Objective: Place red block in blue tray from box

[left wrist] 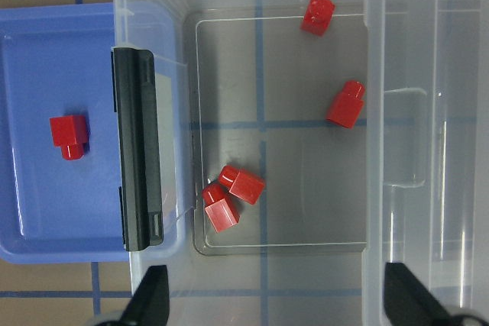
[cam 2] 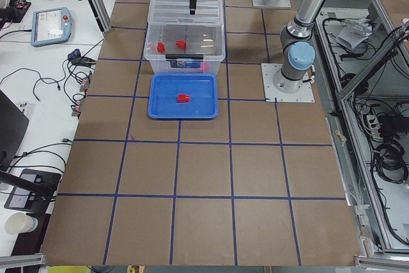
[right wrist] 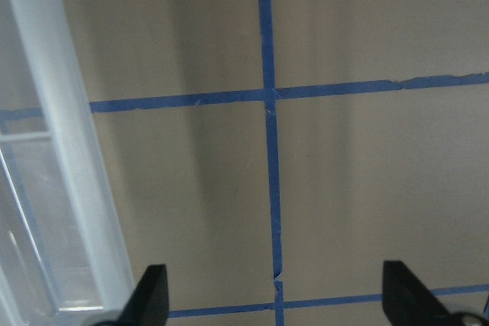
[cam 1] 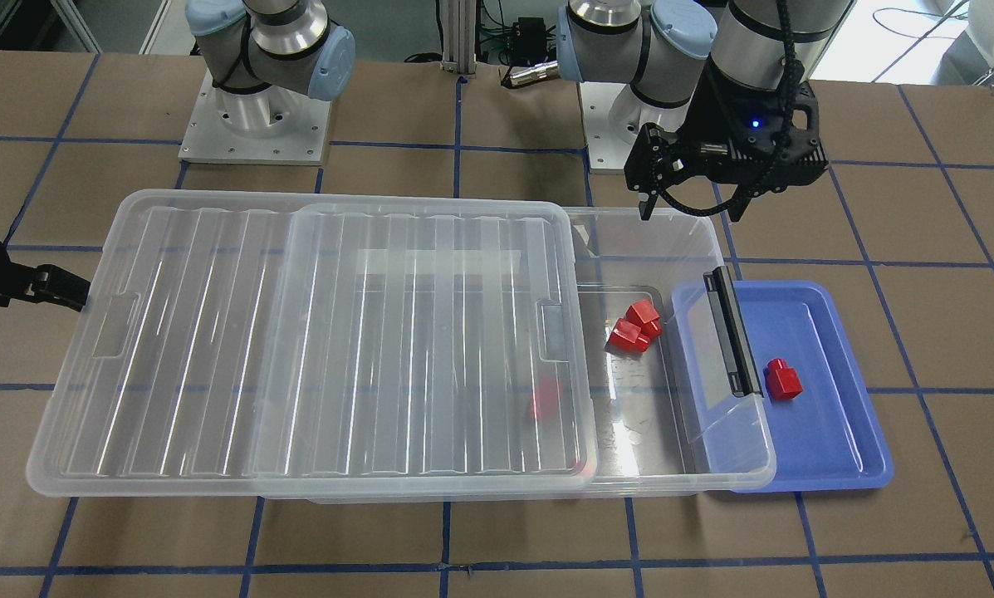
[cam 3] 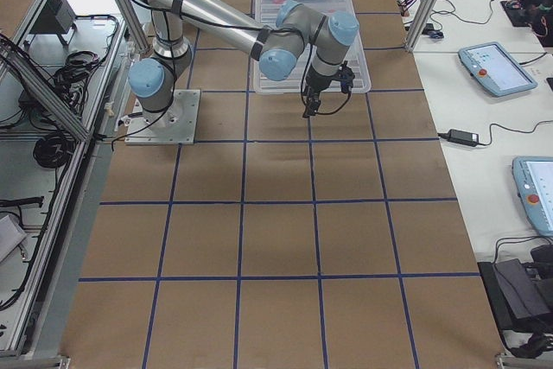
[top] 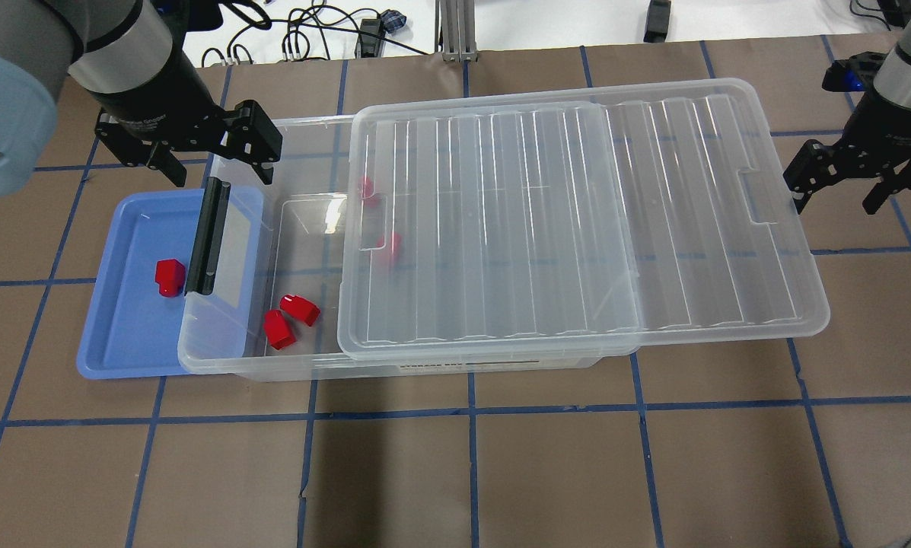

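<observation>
One red block [top: 169, 277] lies in the blue tray [top: 120, 342], also in the left wrist view [left wrist: 69, 135]. Two red blocks [top: 288, 320] lie together in the open end of the clear box [top: 310, 128]. Two more [left wrist: 345, 104] sit further in, under the lid's edge. The ribbed lid [top: 577, 213] is slid toward my right side. My left gripper [top: 219, 173] is open and empty, above the box's far rim near the tray. My right gripper [top: 836, 204] is open and empty, just beyond the lid's right end, over the table.
The box's end with the black latch bar [top: 210, 236] overlaps the tray's right part. The lid overhangs the box at the right. Brown table [top: 501, 472] with blue tape grid lies in front. Both arm bases [cam 1: 256, 124] stand behind the box.
</observation>
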You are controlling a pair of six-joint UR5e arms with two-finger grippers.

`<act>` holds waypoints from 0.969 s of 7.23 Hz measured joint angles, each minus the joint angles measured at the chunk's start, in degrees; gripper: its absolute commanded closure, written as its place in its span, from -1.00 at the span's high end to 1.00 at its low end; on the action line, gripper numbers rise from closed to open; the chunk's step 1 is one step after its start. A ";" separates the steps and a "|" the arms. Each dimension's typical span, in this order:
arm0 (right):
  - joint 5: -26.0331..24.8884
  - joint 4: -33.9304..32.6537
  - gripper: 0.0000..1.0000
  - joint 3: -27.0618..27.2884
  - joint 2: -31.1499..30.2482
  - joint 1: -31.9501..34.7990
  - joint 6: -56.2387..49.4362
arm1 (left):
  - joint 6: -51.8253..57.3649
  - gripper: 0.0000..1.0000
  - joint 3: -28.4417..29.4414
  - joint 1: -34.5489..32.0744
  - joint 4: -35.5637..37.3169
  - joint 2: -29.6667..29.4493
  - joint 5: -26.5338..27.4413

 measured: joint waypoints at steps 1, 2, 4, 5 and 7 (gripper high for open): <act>0.21 0.00 1.00 -0.04 -0.04 1.77 2.40 | 0.01 1.00 -0.07 0.04 0.30 -0.09 -0.04; 0.35 0.00 1.00 -0.06 -0.08 3.42 4.53 | 0.06 1.00 -0.40 0.10 0.59 -0.10 -0.04; 0.48 0.02 1.00 -0.05 -0.10 6.80 9.21 | 0.05 1.00 -0.06 0.14 1.25 -0.35 -0.06; 0.59 0.04 1.00 -0.04 0.00 8.84 11.75 | 0.03 1.00 -0.28 0.15 1.35 -0.22 -0.05; 1.85 -0.03 1.00 -0.15 0.14 12.70 16.64 | 0.00 1.00 -0.75 0.10 1.40 -0.03 -0.11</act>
